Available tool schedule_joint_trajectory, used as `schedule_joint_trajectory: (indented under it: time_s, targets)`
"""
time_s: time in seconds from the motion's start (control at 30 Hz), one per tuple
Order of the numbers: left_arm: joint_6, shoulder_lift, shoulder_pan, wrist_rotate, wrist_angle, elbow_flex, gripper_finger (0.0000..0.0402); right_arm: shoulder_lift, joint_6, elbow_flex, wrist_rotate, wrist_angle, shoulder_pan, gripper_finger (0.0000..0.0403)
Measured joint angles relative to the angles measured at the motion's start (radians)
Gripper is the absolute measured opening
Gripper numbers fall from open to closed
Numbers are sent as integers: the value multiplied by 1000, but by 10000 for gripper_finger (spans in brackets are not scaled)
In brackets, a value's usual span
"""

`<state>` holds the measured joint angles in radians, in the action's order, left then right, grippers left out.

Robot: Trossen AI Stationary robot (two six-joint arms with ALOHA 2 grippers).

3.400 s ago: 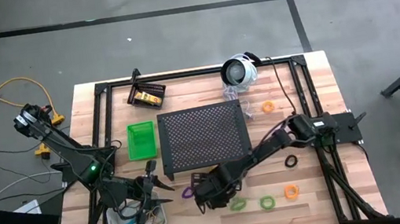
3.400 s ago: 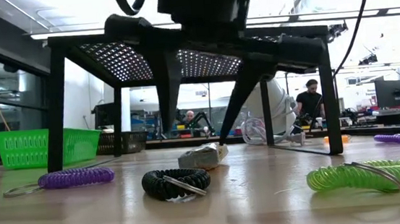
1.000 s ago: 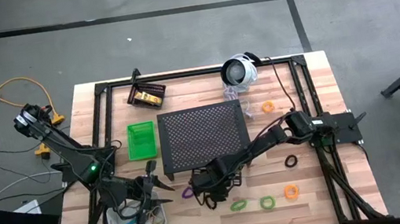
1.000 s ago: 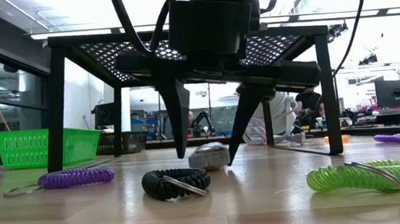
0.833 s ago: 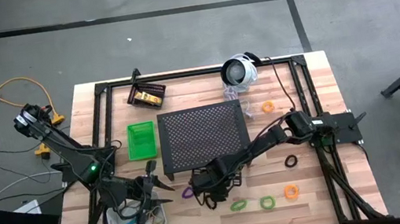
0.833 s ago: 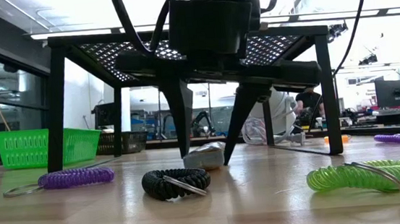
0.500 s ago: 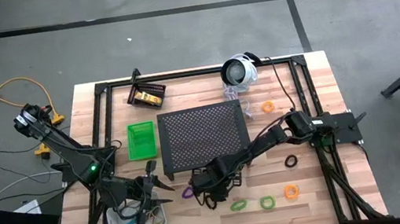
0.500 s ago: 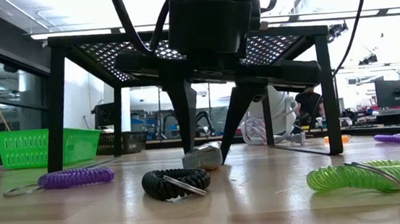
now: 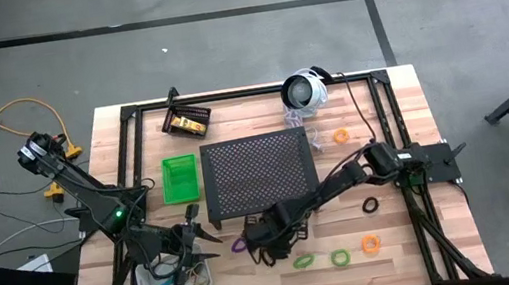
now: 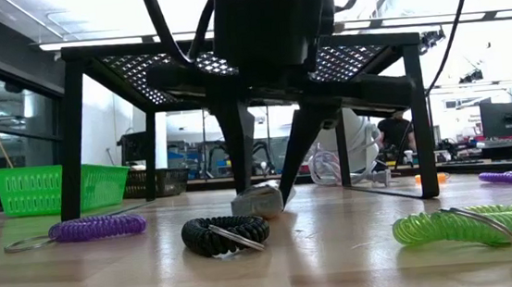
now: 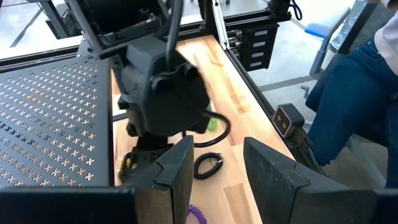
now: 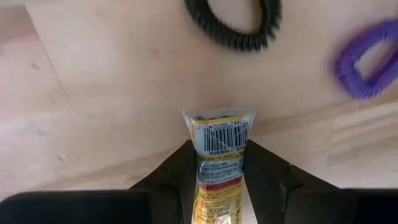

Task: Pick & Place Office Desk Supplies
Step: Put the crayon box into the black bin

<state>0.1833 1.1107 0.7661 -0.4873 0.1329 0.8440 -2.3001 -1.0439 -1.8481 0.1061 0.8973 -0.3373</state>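
Observation:
A small yellow tube [image 12: 217,146] lies on the wooden table just in front of the black perforated stand [image 9: 259,172]. My right gripper [image 10: 262,195] points down over it and is shut on it. A black coil loop [image 10: 225,233] and a purple coil loop [image 10: 96,227] lie close by on the near side. My left gripper [image 11: 217,149] hangs open and empty at the near left, by the clear bin [image 9: 174,281]. A green bin [image 9: 179,177] and a black bin [image 9: 187,121] stand farther back on the left. My right gripper pinches the yellow tube between its two fingers, one on each long side [image 12: 200,158], near the flat crimped end with the barcode. The fingers come from above, pointing steeply down, and lie across the tube. The tube rests on the table [image 10: 259,204].
Green loops [image 9: 302,260] and an orange loop [image 9: 371,243] lie along the near edge; a black loop [image 9: 371,205] and another orange one [image 9: 341,136] sit to the right. A round white-and-silver device [image 9: 305,89] stands at the back. A person's leg shows beyond the table's edge [image 11: 348,106].
My right gripper has stayed over the yellow tube and shut: its fingers stood wide on either side of the tube and now press against its sides. The tube has shifted slightly on the table between them.

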Motion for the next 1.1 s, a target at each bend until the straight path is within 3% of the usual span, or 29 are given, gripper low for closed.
schedule_joint_trajectory:
  time_s: [0.53,1.1]
  targets:
    - [0,0,0,0,-3,0,134,23,76,-41,71,-30,-94,110]
    - [0,0,0,0,-21,0,134,66,197,-204,-19,-38,-165,110]
